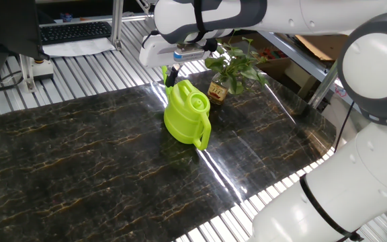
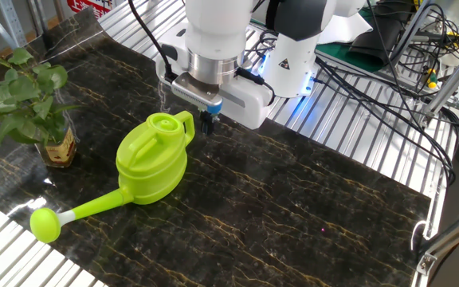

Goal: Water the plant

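The plant [image 2: 24, 96] has broad green leaves and stands in a small brown jar [image 2: 58, 147] with a yellowish label at the table's left; in one fixed view it [image 1: 237, 62] is at the back right. The lime-green watering can [image 2: 152, 159] stands upright on the dark marble table [image 2: 293, 199]. Its spout and round rose [image 2: 45, 225] point away from the arm. My gripper [image 2: 207, 122] hangs high over the table, clear of the can's rear handle [image 2: 186, 121]. Its fingers look closed together and hold nothing. In one fixed view the gripper [image 1: 172, 74] shows above the can [image 1: 187, 114].
The arm's white base [image 2: 293, 56] and loose black cables [image 2: 373, 88] are behind the table. Metal slatted surfaces [image 2: 357, 135] border the marble top. A keyboard [image 1: 72, 30] lies at the back in one fixed view.
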Robot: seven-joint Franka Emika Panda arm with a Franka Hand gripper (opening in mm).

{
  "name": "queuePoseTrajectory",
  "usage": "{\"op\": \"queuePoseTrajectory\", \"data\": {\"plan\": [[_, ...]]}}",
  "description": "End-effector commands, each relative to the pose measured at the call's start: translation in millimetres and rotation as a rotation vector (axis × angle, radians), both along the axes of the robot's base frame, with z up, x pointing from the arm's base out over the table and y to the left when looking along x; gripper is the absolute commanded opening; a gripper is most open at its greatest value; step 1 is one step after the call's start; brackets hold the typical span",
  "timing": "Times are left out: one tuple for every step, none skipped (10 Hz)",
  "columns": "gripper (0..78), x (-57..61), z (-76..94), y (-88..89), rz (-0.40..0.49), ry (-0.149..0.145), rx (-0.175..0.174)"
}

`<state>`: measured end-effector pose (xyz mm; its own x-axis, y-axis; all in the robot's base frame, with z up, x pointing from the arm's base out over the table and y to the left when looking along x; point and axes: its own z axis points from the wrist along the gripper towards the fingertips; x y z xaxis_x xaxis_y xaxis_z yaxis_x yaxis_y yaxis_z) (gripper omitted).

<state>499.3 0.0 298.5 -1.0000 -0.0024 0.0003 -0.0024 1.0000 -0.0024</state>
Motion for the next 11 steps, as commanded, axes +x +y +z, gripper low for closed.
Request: {"op": "queuePoseTrajectory", "data": {"plan": [[0.0,-0.1,0.2,0.2,0.086,-0.068,-0.096],[0.0,-0.1,0.2,0.2,0.092,-0.063,-0.092],[0.0,-0.1,0.2,0.2,0.101,-0.055,-0.082],[0.0,-0.1,0.2,0.2,0.101,-0.045,-0.044],[0.0,-0.1,0.2,0.2,0.081,-0.03,0.007],[0.0,-0.1,0.2,0.2,0.081,-0.027,0.006],[0.0,-0.1,0.2,0.2,0.077,-0.007,0.009],[0.0,-0.1,0.1,0.2,0.058,0.014,0.011],[0.0,-0.1,0.1,0.2,0.034,0.012,0.012],[0.0,-0.1,0.1,0.2,0.021,0.01,0.012],[0.0,-0.2,0.0,0.2,-0.012,0.011,0.013]]}}
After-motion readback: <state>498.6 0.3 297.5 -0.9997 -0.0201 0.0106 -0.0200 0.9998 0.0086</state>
